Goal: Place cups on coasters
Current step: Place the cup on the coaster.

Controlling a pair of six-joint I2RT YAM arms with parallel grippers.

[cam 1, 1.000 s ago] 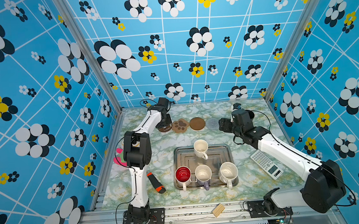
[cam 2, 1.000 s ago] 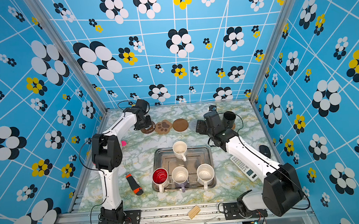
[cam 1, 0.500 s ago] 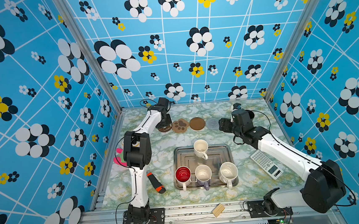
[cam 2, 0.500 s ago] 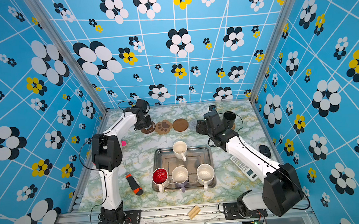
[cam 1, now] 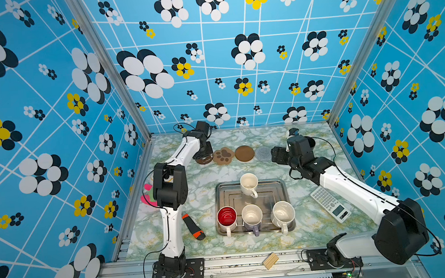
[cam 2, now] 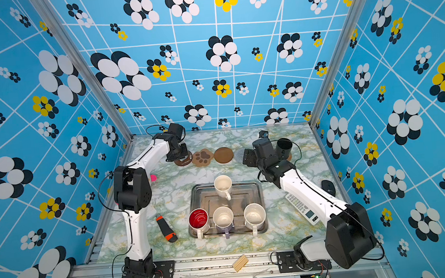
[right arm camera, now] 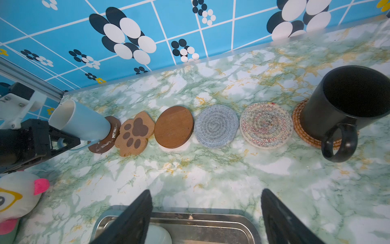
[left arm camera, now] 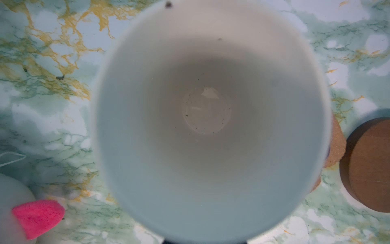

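1. Left gripper point(right arm camera: 63, 142): jaws narrow, pinching the handle of the blue mug point(right arm camera: 84, 124). Gripping the handle keeps the fingers clear of the coaster and the mouth up. The wrist view looks straight down into the mug.
2. The blue mug is over the dark disc point(right arm camera: 105, 139), the end coaster of the row, centre-left in both top views. Its base looks to be down on the disc. Whether its weight rests there, I cannot tell.
3. Right gripper point(right arm camera: 205, 191): jaws wide, nothing between them. It hovers between the coaster row and the tray point(cam 1: 282, 183), right of centre in both top views. Judged: free to fetch the next mug.
4. Black mug point(right arm camera: 348, 101) stands upright on the rattan coaster point(right arm camera: 297, 118) at the other end of the row. Judged: placed.
5. Bare coasters between: paw point(right arm camera: 135, 133), brown disc point(right arm camera: 174, 126), grey woven point(right arm camera: 216, 125), whitish woven point(right arm camera: 266, 124). They lie edge to edge in one line, one spot per mug.
6. The tray, lower centre, holds four upright mugs. A cream mug point(cam 1: 249, 182) is at the back. The red-inside mug point(cam 1: 227, 216), lavender mug point(cam 1: 252, 216) and second cream mug point(cam 1: 283, 213) are in front. All handles face the frame's bottom edge, open to a pinch.
7. Judged next: let go of the blue mug and lift straight up, or the handle may drag it off the disc.
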